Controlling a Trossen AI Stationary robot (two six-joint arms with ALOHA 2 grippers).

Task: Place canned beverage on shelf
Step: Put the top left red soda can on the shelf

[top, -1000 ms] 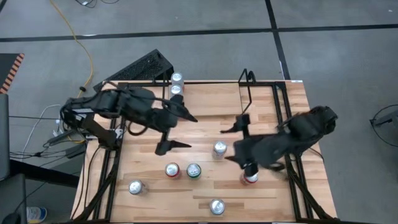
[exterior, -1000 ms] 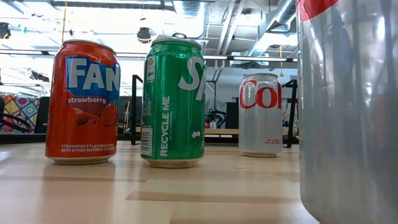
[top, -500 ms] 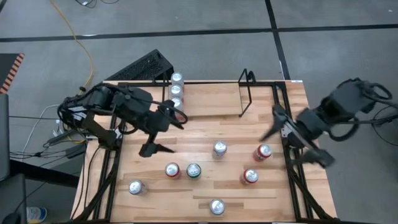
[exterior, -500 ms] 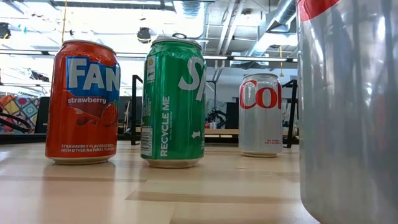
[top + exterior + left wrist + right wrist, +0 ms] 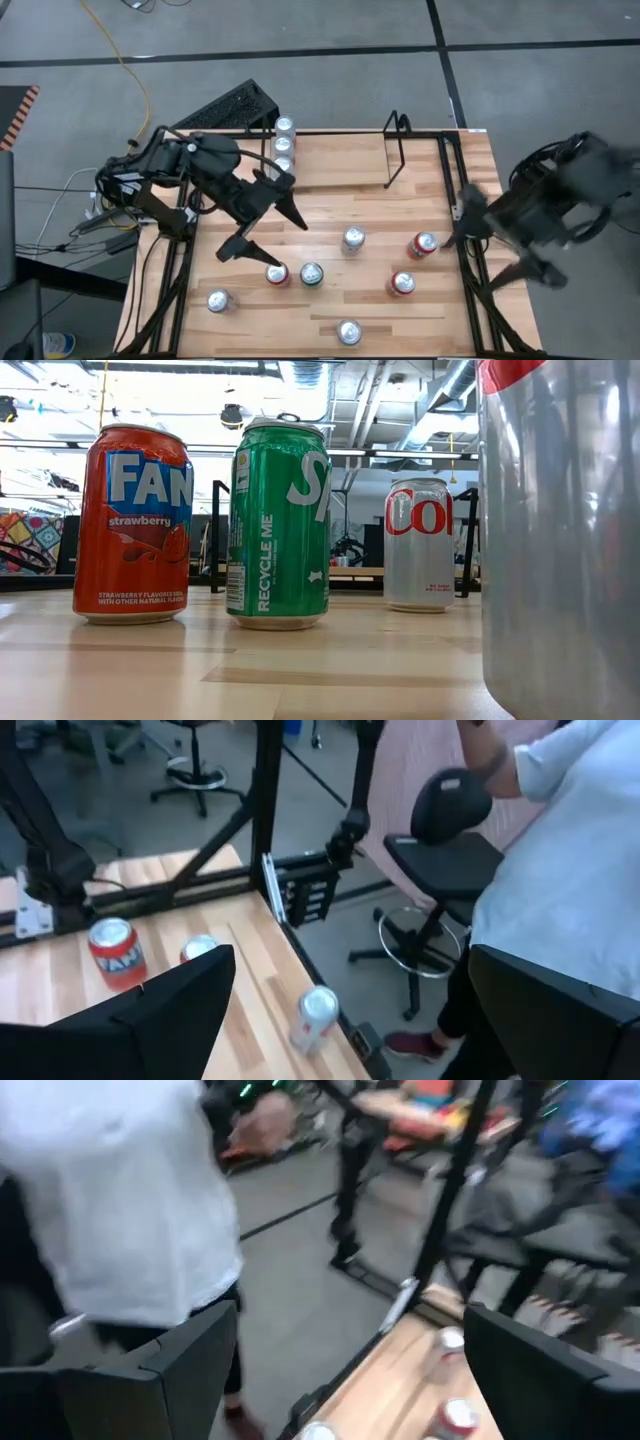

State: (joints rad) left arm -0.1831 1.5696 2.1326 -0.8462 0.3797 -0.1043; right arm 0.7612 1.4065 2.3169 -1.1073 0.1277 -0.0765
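Note:
Several cans stand upright on the wood table: a red one (image 5: 277, 273), a green one (image 5: 312, 274), silver and red ones (image 5: 353, 238) (image 5: 422, 245) (image 5: 401, 284). Three cans (image 5: 283, 145) stand in a row at the left end of the wire shelf (image 5: 397, 150) along the far edge. My left gripper (image 5: 262, 235) (image 5: 350, 1020) hovers open above the table's left half, near the red can. My right gripper (image 5: 488, 255) (image 5: 350, 1380) hangs open over the table's right margin. The low view shows the red can (image 5: 132, 523), the green can (image 5: 279, 523) and a silver-red can (image 5: 419, 543).
Two more cans stand near the front edge (image 5: 219, 300) (image 5: 348, 332); one (image 5: 560, 540) fills the low view's right side. A black tubular frame (image 5: 465, 250) rims the tabletop. A person in a white shirt (image 5: 570, 870) and a chair (image 5: 440, 850) are beside the table.
My right gripper has swung from above the cans in the table's right half out over the right margin, rising and tipping up toward level. My left gripper has turned in place, its fingers now spread toward the near edge. No can has moved.

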